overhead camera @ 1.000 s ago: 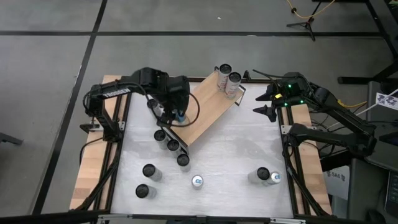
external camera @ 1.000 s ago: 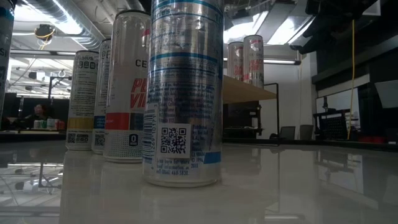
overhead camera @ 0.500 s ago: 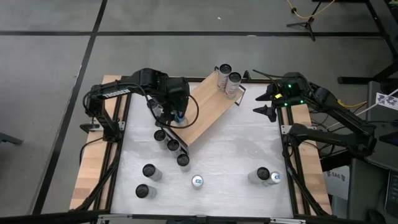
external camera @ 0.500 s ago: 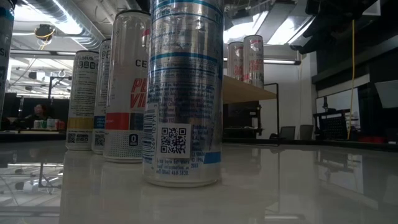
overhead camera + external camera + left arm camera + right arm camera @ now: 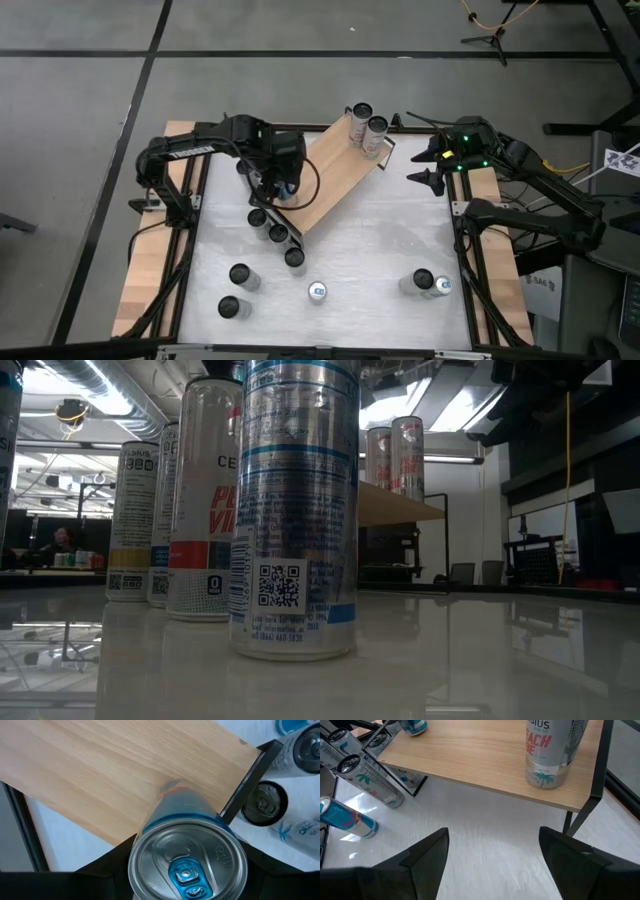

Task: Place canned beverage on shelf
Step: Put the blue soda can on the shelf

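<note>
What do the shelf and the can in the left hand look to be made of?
Shelf: light wood-grain board, matte, possibly laminate, with thin black metal end frames. Can: shiny metal, likely aluminium, with a brushed silver lid and blue pull tab.

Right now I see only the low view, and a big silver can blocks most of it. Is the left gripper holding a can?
Observer: Yes, the left gripper is shut on a blue-topped can.
Operator: Is it over the shelf?
Observer: Yes. It stands upright on the shelf, beside its black end frame.
Operator: And the right gripper?
Observer: The right gripper is open and empty, facing the shelf's other end, where a Celsius can stands.
</note>
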Controlling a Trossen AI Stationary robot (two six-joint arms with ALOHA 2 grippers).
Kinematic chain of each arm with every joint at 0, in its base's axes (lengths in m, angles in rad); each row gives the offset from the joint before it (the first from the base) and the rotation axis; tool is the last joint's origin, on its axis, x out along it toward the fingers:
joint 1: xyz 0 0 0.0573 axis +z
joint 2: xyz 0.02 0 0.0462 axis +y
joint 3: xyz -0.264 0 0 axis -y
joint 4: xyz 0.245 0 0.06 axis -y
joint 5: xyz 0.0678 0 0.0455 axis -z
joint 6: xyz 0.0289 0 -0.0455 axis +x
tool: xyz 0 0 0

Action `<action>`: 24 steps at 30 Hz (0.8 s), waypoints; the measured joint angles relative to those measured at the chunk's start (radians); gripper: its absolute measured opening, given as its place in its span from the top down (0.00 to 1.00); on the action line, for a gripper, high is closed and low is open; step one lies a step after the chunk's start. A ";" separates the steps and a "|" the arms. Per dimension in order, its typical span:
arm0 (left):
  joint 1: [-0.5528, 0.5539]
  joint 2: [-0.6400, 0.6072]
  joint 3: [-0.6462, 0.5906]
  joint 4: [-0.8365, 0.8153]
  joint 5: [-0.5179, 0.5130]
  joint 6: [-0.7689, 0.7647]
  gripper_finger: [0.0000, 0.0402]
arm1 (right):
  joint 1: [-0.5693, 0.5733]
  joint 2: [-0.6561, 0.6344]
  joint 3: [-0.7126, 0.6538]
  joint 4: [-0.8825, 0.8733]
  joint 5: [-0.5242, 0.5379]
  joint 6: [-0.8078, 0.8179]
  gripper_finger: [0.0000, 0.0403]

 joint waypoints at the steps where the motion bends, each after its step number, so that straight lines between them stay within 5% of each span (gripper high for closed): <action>1: 0.000 -0.001 -0.001 -0.001 -0.011 0.000 0.44 | 0.000 0.000 0.000 0.000 0.000 0.000 0.24; 24: 0.000 0.002 -0.005 0.033 -0.039 0.000 0.34 | 0.000 0.000 0.000 0.000 0.000 0.000 0.24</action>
